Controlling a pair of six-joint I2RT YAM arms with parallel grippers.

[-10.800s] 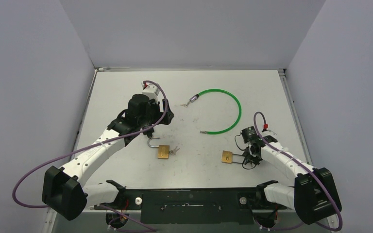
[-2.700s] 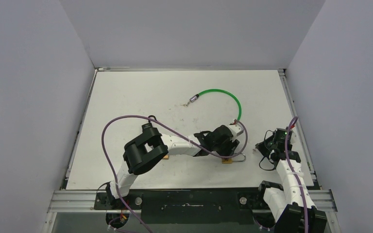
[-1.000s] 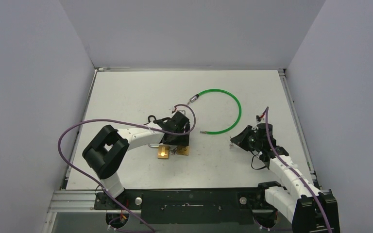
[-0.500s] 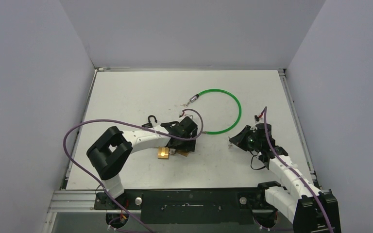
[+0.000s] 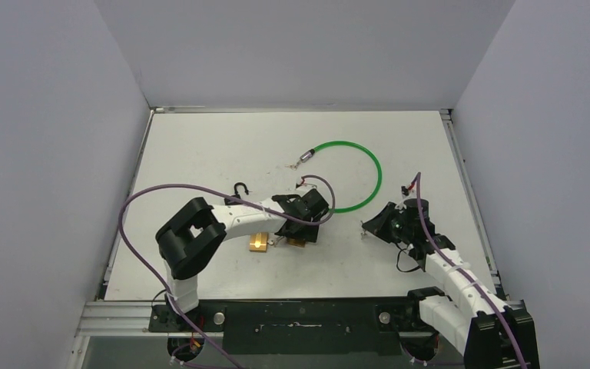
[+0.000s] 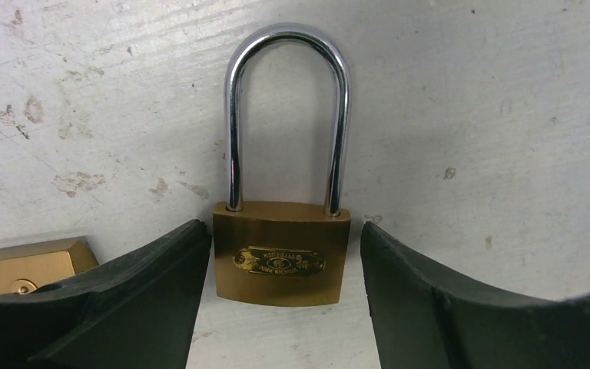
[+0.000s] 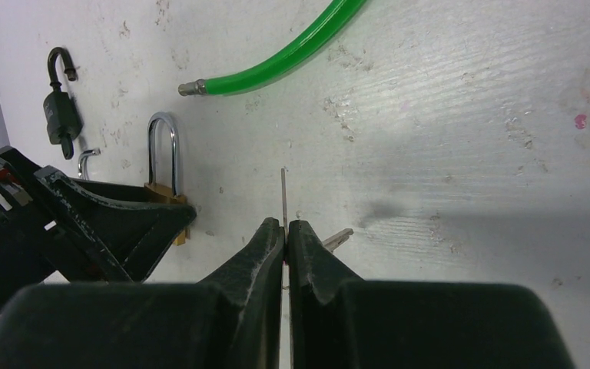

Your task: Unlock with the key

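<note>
On my left wrist feed a brass padlock lies flat on the scuffed white worktop, its long chrome shackle seated in the body and pointing away from the camera. My left pincer straddles the body with jaws apart: the left finger sits close against its edge, while the right finger stands off with a gap. At lower left, the corner of a second brass padlock shows past the left finger.
</note>
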